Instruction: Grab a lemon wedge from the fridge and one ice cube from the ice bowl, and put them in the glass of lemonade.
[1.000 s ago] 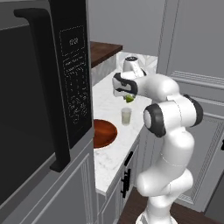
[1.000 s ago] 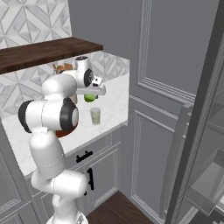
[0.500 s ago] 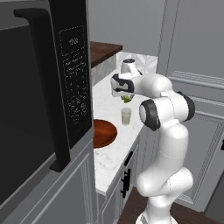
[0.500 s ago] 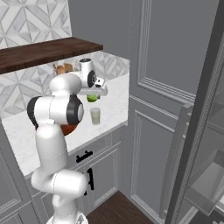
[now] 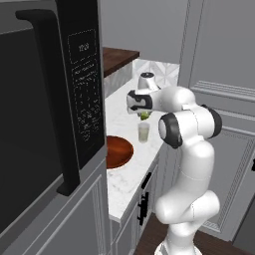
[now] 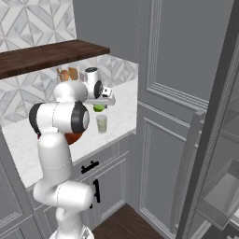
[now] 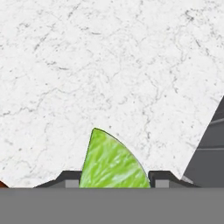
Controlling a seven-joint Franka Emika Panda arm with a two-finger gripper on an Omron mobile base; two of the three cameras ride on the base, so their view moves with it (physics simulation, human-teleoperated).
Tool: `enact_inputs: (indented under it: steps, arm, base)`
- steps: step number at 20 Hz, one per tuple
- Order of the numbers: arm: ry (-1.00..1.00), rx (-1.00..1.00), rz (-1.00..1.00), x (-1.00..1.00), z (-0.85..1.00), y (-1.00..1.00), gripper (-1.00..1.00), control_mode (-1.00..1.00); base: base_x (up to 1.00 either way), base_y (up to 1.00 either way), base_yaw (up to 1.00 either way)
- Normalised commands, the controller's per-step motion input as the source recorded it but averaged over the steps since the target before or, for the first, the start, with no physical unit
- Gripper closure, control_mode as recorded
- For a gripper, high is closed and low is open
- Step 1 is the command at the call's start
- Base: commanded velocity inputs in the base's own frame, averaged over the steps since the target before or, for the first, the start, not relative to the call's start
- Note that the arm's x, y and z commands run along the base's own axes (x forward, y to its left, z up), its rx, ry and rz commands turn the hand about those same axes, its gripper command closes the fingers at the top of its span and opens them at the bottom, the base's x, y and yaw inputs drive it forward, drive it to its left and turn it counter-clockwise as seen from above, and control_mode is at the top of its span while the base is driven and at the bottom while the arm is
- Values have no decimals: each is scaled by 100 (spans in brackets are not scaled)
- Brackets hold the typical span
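White marble counter [image 5: 124,172], reddish-brown wooden bowl [image 5: 117,151] and glass of lemonade [image 5: 143,132] standing on it

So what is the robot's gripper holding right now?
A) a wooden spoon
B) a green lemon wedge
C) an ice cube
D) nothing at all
B. In the hand view the lemon wedge sits pinched between the fingertips of the gripper, and from the left base view it hangs just above the glass of lemonade on the counter.
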Motion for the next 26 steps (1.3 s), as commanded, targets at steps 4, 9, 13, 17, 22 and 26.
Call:
enact_inputs:
  steps: [4, 9, 13, 17, 22, 26]
  arm:
    - [-5, 0, 0, 0, -25, 0, 100, -100]
    - [0, 0, 0, -1, -2, 0, 100, -100]
    - [0, 0, 0, 0, 0, 0, -100, -100]
    - [0, 0, 0, 0, 0, 0, -100, -100]
    - [0, 0, 0, 0, 0, 0, -100, -100]
    - [0, 0, 0, 0, 0, -1, -100, -100]
  base:
    - [0, 0, 0]
    - [0, 0, 0]
    - [0, 0, 0]
    - [0, 0, 0]
    - [0, 0, 0]
    - [0, 0, 0]
